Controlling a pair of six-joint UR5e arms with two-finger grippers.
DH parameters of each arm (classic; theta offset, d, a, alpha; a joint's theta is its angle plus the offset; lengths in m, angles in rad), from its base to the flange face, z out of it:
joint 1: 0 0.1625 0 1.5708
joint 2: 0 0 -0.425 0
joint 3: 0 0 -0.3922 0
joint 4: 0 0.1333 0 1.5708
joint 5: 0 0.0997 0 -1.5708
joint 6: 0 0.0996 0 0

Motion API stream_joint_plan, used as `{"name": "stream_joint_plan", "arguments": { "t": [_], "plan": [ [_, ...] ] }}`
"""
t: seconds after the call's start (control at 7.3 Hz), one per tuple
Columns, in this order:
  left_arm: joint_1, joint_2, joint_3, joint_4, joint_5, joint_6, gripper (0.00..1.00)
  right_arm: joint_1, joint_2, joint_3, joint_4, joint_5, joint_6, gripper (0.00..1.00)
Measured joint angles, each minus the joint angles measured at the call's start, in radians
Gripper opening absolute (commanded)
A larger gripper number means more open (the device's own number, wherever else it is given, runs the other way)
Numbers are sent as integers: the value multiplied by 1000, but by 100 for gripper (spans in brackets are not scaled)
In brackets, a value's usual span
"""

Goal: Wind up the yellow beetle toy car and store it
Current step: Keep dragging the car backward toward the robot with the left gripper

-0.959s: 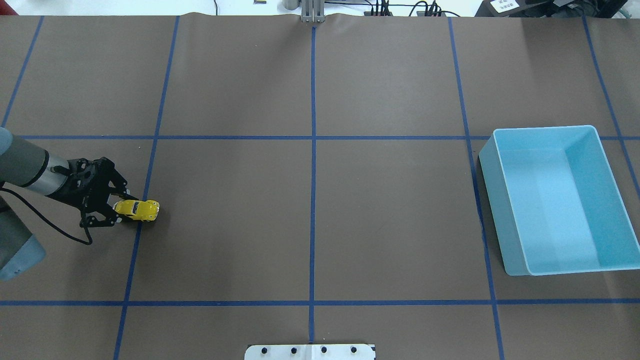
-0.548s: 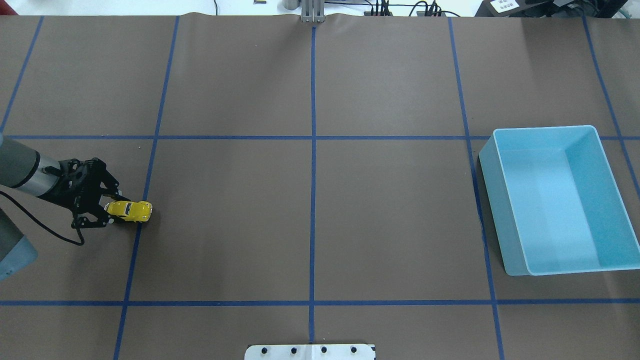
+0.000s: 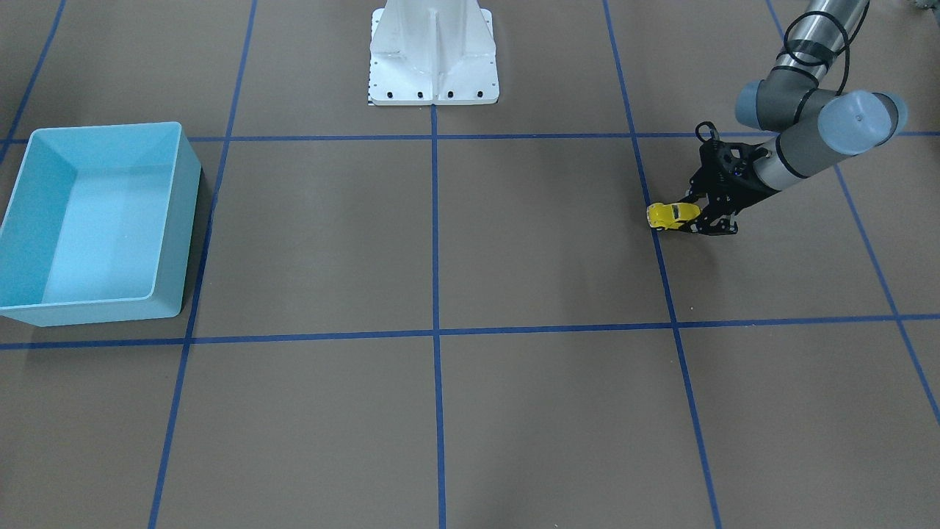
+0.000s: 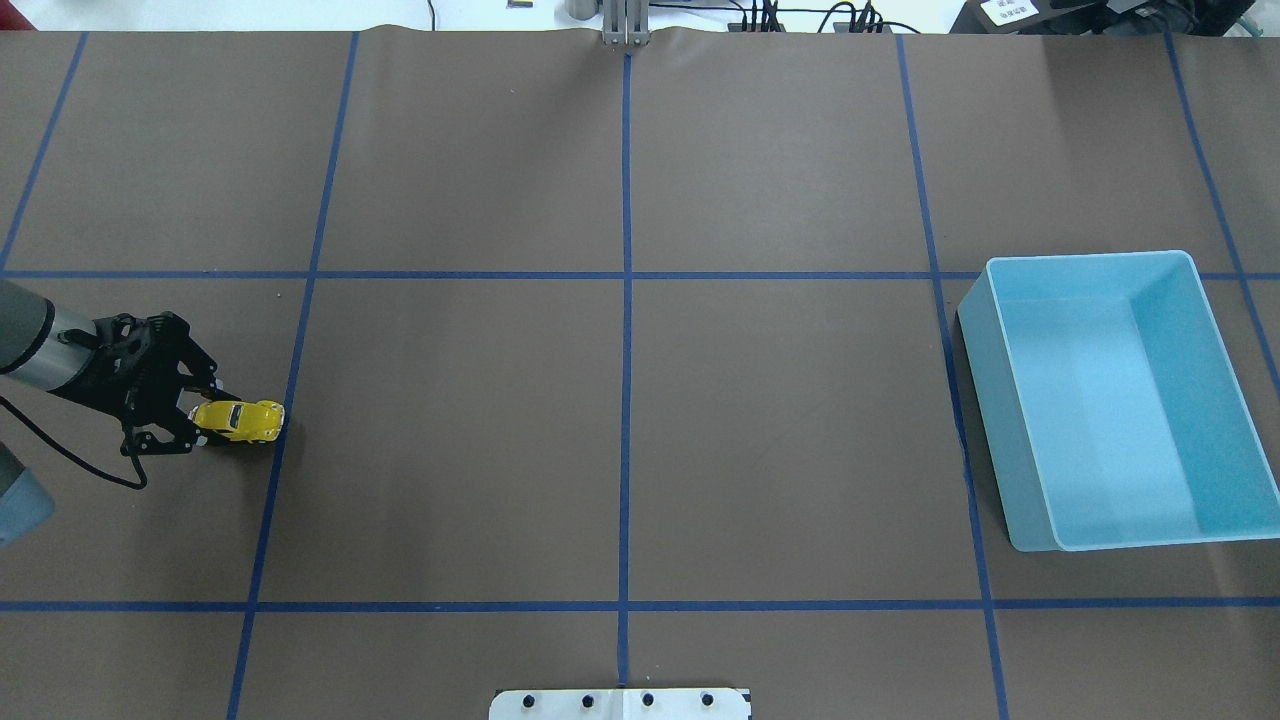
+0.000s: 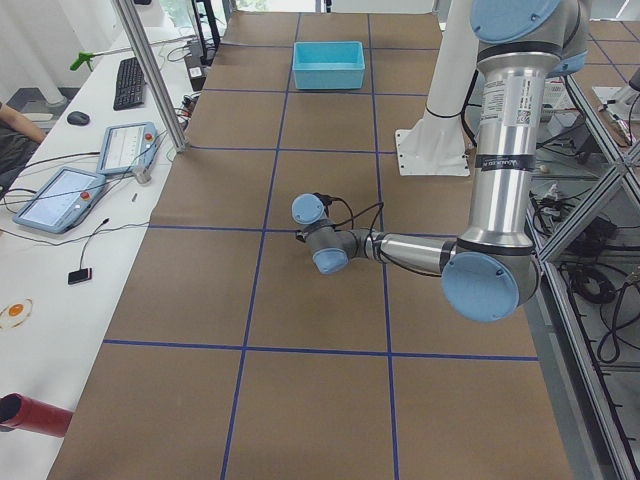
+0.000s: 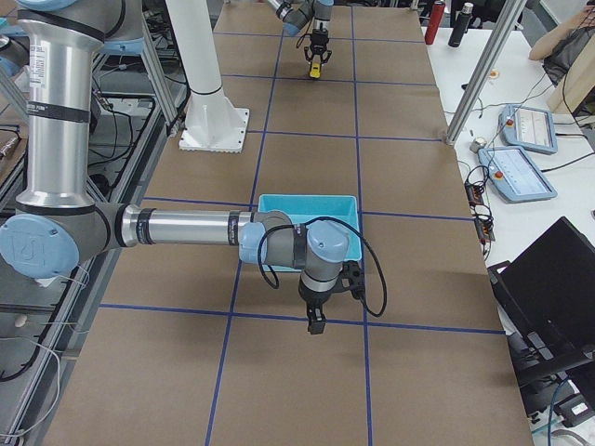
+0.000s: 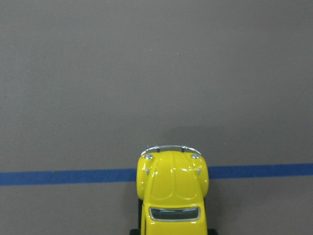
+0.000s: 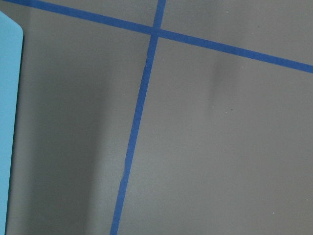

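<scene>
Low at the counter [image 4: 450,450], the left jaws are clamped on the rear of the yellow beetle toy car [image 4: 238,420], whose tail sits between them. Its rounded hood and chrome bumper stick out forward past the jaw tips, the nose reaching a blue tape line [image 7: 63,177] that runs crosswise just ahead. Whether the wheels touch the counter is unclear. The light blue bin [image 4: 1100,420] stands well apart, far ahead of the left jaws across the counter. The right jaws point down just beside the bin's outer wall and show only from the side, so I cannot tell whether they are apart or together.
</scene>
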State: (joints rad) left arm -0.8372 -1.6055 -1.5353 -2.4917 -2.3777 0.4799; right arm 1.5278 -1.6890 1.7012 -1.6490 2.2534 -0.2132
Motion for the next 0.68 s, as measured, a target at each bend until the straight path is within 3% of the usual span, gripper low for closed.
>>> {"name": "stream_joint_plan", "arguments": {
  "t": [0.68],
  "plan": [
    [-6, 20, 2, -7, -4, 11, 0, 0, 0, 0, 0, 0, 0, 99]
  ]
}}
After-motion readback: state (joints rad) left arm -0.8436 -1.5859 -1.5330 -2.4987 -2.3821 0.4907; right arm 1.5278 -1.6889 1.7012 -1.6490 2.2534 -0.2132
